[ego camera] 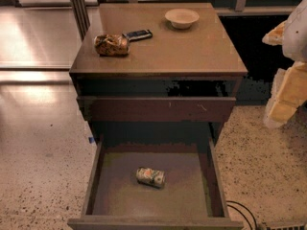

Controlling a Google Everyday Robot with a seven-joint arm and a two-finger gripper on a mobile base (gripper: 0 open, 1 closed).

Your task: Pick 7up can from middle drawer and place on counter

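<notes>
The 7up can lies on its side near the middle of the open middle drawer, which is pulled out toward me. The counter is the brown top of the cabinet above it. My gripper is at the right edge of the view, high and well to the right of the cabinet. It is far from the can and holds nothing that I can see.
On the counter are a white bowl at the back right, a crumpled snack bag at the left and a dark flat snack bar beside it. The upper drawer is closed. A black cable lies on the floor at bottom right.
</notes>
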